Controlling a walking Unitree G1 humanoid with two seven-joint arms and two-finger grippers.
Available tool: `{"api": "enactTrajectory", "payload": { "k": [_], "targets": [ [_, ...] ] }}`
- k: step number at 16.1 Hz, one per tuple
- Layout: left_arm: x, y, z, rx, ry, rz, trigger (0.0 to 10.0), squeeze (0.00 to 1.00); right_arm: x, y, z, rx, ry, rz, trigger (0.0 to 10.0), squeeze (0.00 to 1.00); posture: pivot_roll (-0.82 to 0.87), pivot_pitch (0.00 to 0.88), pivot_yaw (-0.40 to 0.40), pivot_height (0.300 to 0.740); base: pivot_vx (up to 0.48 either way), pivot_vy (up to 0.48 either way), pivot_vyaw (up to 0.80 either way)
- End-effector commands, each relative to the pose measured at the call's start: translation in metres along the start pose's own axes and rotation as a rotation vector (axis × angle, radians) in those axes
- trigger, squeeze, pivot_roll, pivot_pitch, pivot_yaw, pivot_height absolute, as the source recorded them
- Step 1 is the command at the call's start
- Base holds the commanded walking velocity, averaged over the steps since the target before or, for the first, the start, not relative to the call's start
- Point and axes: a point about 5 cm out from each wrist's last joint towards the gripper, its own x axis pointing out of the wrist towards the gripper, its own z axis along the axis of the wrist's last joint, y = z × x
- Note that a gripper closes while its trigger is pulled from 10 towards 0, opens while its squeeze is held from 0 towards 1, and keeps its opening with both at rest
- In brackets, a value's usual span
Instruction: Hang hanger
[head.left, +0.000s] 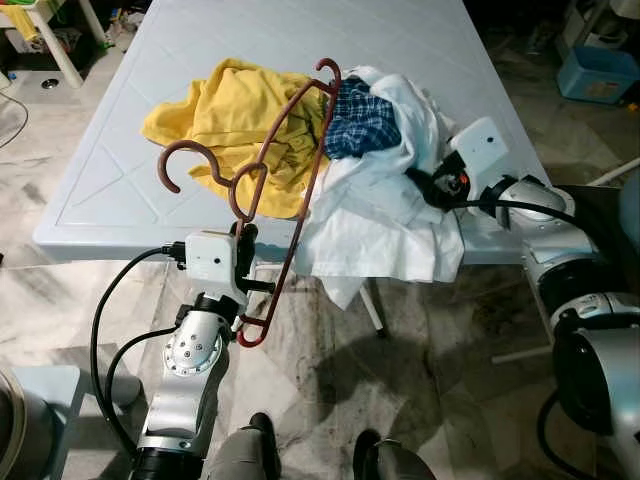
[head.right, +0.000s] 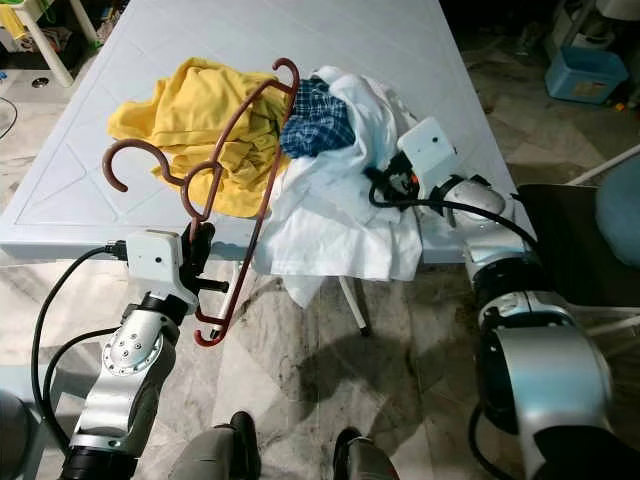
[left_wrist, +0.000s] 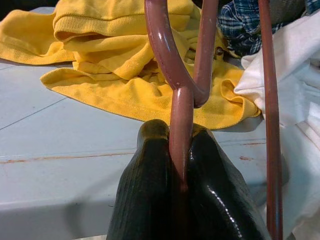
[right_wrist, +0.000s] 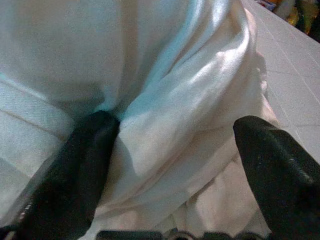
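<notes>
- My left gripper, low and left of centre in the left eye view, is clenched on the hanger just below its hook; the left wrist view shows both fingers pinching the brown stem between them. I judge I grip it there so the hook stays free to catch a rail.
- The hanger is off the table, tilted: one curled end pokes up near the top centre of the frame above the clothes, the other hangs below the table edge by my left wrist. It carries no garment.
- My right gripper, at centre right in the eye views, sits against the white cloth with its fingers spread apart; cloth bulges between them and nothing is pinched. It seems to be reaching for that cloth or bracing the pile.
- The clothes are heaped at the near edge of the table, and the white cloth spills over it.
- Count: one hanger, though its curls make it hard to rule out a second; one yellow shirt; one blue checked garment; one white cloth; one table; two grippers.
- No rail or hook to hang it on is visible.
</notes>
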Motion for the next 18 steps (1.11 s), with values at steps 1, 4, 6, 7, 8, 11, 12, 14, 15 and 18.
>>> {"api": "enactTrajectory", "payload": {
  "k": [1, 4, 6, 7, 8, 11, 12, 14, 15, 18],
  "targets": [
    [-0.004, 0.006, -0.01, 0.022, 0.046, 0.023, 10.0, 0.0, -0.004, -0.003, -0.002, -0.009, 0.012, 0.036, 10.0, 1.0, 0.07, 0.209, 0.008, 0.74, 0.0, 0.0, 0.0],
    [-0.005, 0.012, -0.009, 0.039, 0.043, 0.046, 10.0, 0.0, -0.016, -0.007, -0.005, 0.08, -0.024, 0.081, 10.0, 1.0, 0.08, 0.201, 0.005, 0.74, 0.0, 0.0, 0.0],
    [-0.007, 0.016, -0.01, 0.046, 0.046, 0.051, 10.0, 0.0, -0.025, 0.004, -0.016, 0.118, -0.023, 0.141, 10.0, 1.0, 0.07, 0.2, 0.005, 0.74, 0.0, 0.0, 0.0],
    [-0.007, 0.016, -0.01, 0.047, 0.048, 0.052, 10.0, 0.0, -0.028, 0.006, -0.018, 0.125, -0.021, 0.154, 10.0, 1.0, 0.07, 0.199, 0.006, 0.74, 0.0, 0.0, 0.0],
    [-0.007, 0.017, -0.011, 0.047, 0.05, 0.053, 10.0, 0.0, -0.041, 0.013, -0.027, 0.155, -0.012, 0.203, 10.0, 1.0, 0.06, 0.2, 0.008, 0.74, 0.0, 0.0, 0.0],
    [-0.003, 0.013, -0.011, 0.043, 0.048, 0.033, 10.0, 0.0, -0.059, 0.022, -0.036, 0.23, 0.001, 0.265, 10.0, 1.0, 0.04, 0.196, 0.021, 0.74, 0.0, 0.0, 0.0],
    [-0.002, 0.012, -0.011, 0.042, 0.047, 0.026, 10.0, 0.0, -0.062, 0.026, -0.037, 0.234, 0.008, 0.288, 10.0, 1.0, 0.04, 0.195, 0.023, 0.74, 0.0, 0.0, 0.0],
    [0.0, 0.009, -0.011, 0.039, 0.047, 0.014, 10.0, 0.0, -0.061, 0.04, -0.037, 0.26, 0.003, 0.325, 10.0, 1.0, 0.04, 0.194, 0.028, 0.74, 0.0, 0.0, 0.0],
    [0.0, 0.009, -0.011, 0.039, 0.046, 0.012, 10.0, 0.0, -0.058, 0.046, -0.035, 0.286, -0.007, 0.336, 10.0, 1.0, 0.04, 0.193, 0.028, 0.74, 0.0, 0.0, 0.0],
    [-0.001, 0.009, -0.01, 0.039, 0.042, 0.015, 10.0, 0.0, -0.046, 0.072, -0.033, 0.355, -0.007, 0.39, 10.0, 1.0, 0.05, 0.196, 0.022, 0.74, 0.0, 0.0, 0.0]
  ]
}}
